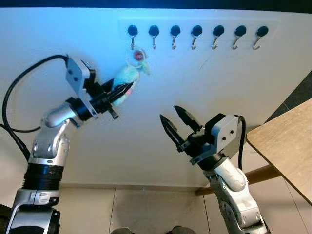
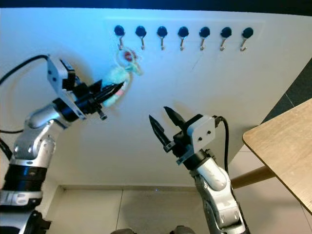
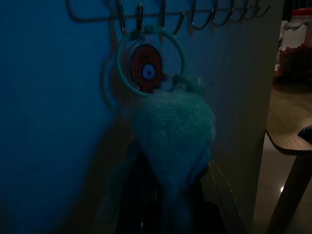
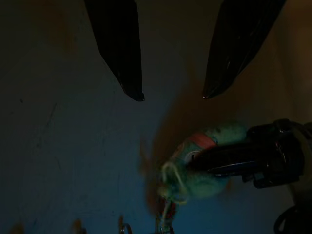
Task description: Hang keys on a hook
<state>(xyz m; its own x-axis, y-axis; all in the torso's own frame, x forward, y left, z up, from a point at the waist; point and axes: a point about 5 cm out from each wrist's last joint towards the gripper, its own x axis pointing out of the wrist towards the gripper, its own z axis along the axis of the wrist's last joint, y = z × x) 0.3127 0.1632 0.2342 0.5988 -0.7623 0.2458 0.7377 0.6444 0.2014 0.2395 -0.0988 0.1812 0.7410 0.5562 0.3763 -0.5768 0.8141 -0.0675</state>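
Where the leftmost hook (image 1: 132, 35) sits, we see the fluffy pale-green keychain (image 1: 127, 77) with ring, our left gripper (image 1: 123, 90) fingers clamped on its fluff; right gripper (image 1: 176, 120) fingers apart.

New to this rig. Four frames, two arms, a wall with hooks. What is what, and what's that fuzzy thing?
It is a humanoid robot with two silver arms, each ending in two long black fingers. The two bright pictures come from a stereo camera in its head, facing a white wall; the two dark ones come from cameras on the wrists, looking along the fingers.

On the wall is a row of hooks. The left gripper is shut on a keychain with a pale green plush and holds it up to the leftmost hooks. Its ring, seen from the left wrist, sits right at the hooks; whether it is already caught on one I cannot tell.

The right gripper is open, holds nothing, and hangs lower down. A wooden table stands at the right.
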